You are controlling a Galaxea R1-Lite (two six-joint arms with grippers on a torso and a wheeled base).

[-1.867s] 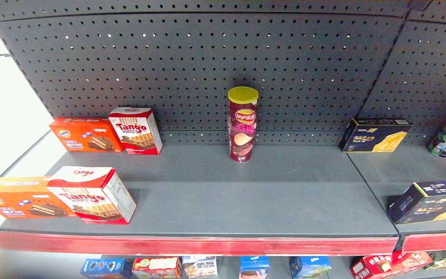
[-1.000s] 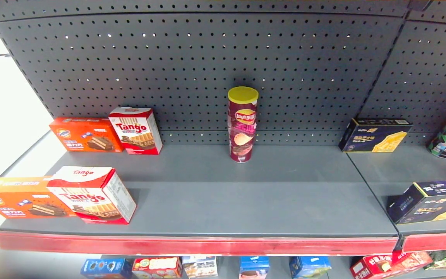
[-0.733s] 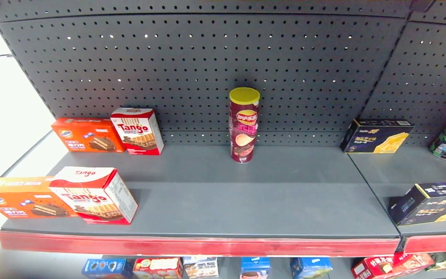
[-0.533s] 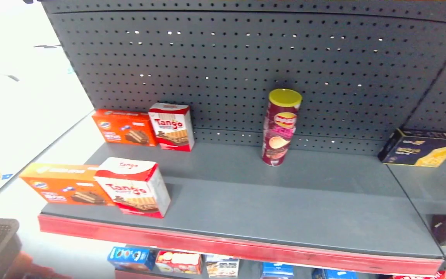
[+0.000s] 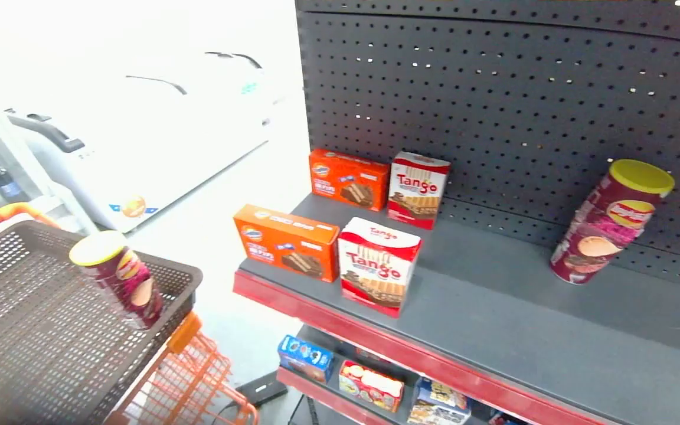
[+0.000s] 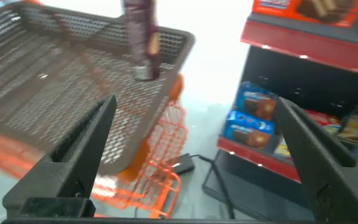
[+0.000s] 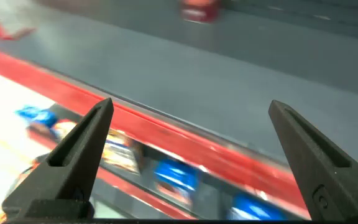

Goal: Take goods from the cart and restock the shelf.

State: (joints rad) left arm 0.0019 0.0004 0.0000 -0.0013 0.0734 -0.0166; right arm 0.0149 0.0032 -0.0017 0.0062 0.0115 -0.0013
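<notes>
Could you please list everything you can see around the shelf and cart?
shelf: one, grey with red edge.
basket: one, dark mesh, left of the shelf.
chip can on the shelf: one, maroon with yellow lid, standing at the back.
chip can in the basket: one, same colours, standing inside.
orange wafer boxes: two, orange, shelf's left end.
red-and-white wafer boxes: two, red and white, beside the orange ones.
lower-shelf boxes: several, mixed colours, underneath.
left tool: one, black, open, facing the basket.
right tool: one, black, open, facing the shelf edge.

My gripper [image 6: 194, 102] hangs with fingers spread wide near the cart [image 6: 160, 158]; a can [image 6: 140, 37] stands upright in its basket [image 6: 55, 87], beside the shelf [image 6: 303, 46].
</notes>
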